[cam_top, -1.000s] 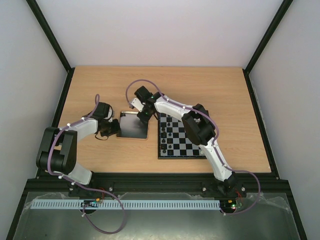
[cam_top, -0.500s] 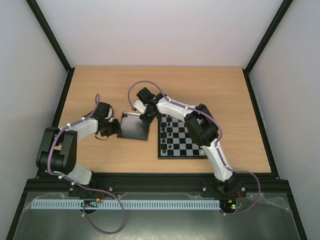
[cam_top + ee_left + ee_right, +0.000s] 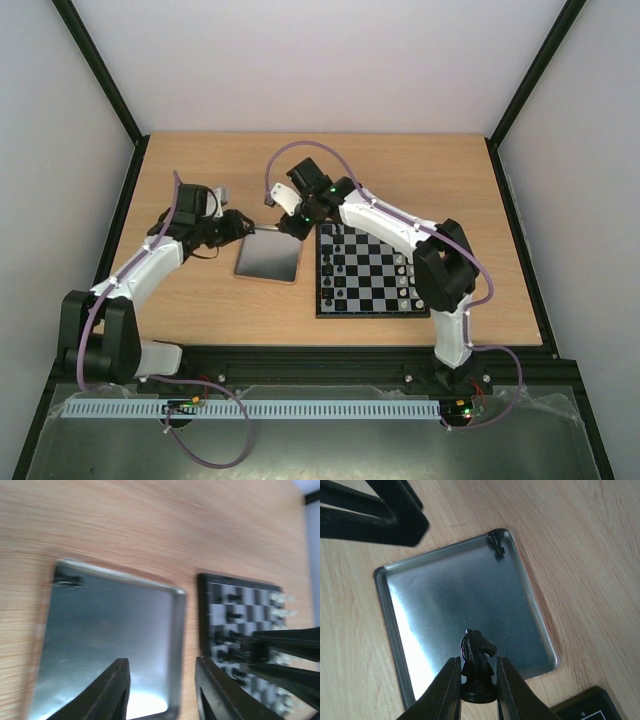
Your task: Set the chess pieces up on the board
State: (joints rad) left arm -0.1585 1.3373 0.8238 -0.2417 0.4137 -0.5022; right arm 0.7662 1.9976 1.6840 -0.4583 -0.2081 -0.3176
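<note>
Knight [image 3: 478, 655], black, tipped on its side, pinched at its base by the right claw [image 3: 479, 687] above the tray [image 3: 420, 600]. One more dark piece [image 3: 497, 544] sits in a tray corner. Step in hand: carrying the knight to the board [image 3: 365, 285], just right of the tray. Next move likely needs a swing right, then lowering onto a free square without toppling standing pieces [image 3: 345, 262]. Left claw [image 3: 161, 690] spread, empty, by the tray's back left corner. Versus a second ago, both arms reach further out, and the left claw has moved back along the tray's left edge.

My right pincer [image 3: 478, 681] is black, the knight [image 3: 478, 662] black too; tray [image 3: 450, 595] shiny grey, tabletop [image 3: 590, 555] pale wood-grain, board [image 3: 372, 287] chequered black and grey.
</note>
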